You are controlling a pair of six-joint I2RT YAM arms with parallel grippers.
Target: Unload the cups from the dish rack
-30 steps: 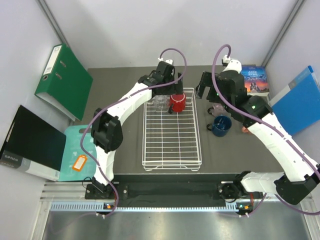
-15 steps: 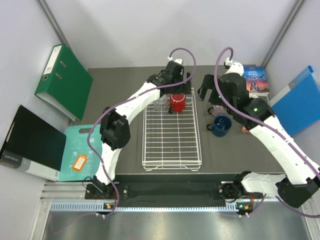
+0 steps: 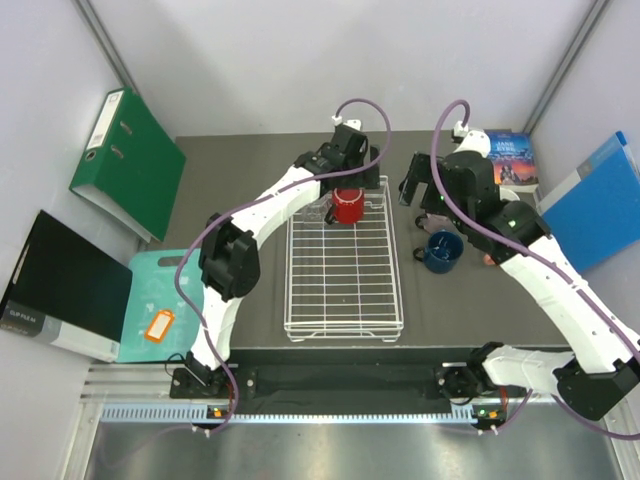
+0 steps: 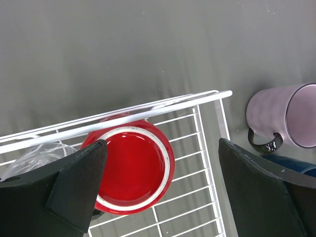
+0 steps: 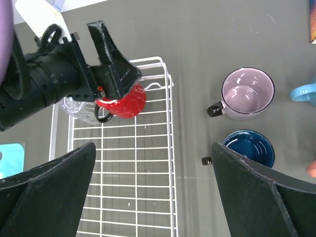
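Note:
The white wire dish rack (image 3: pixel 344 290) lies mid-table. At its far end stand a red mug (image 3: pixel 347 208) and, left of it, a clear glass tumbler (image 3: pixel 322 209). My left gripper (image 3: pixel 348 184) hovers open just above the red mug (image 4: pixel 131 170), one finger over its left rim, the other just inside the rack's right side, touching nothing. Right of the rack on the table sit a mauve mug (image 5: pixel 247 93) and a dark blue mug (image 5: pixel 248 148); a light blue cup (image 5: pixel 303 91) and a salmon one (image 5: pixel 312 169) peek in at the edge. My right gripper (image 3: pixel 423 195) hangs open and empty above the rack's right edge (image 5: pixel 170 163).
A green binder (image 3: pixel 125 160) and a black folder (image 3: pixel 60 285) lean at the left, beside a teal pad (image 3: pixel 150 300) with an orange tag. A book (image 3: pixel 507 160) and a blue binder (image 3: pixel 595 200) lie at the right. The rack's near part (image 5: pixel 123 197) holds nothing.
The left gripper has swung right and now sits over the red mug, still open. The right gripper has shifted only slightly. The red mug has shifted slightly left; the other cups have not moved.

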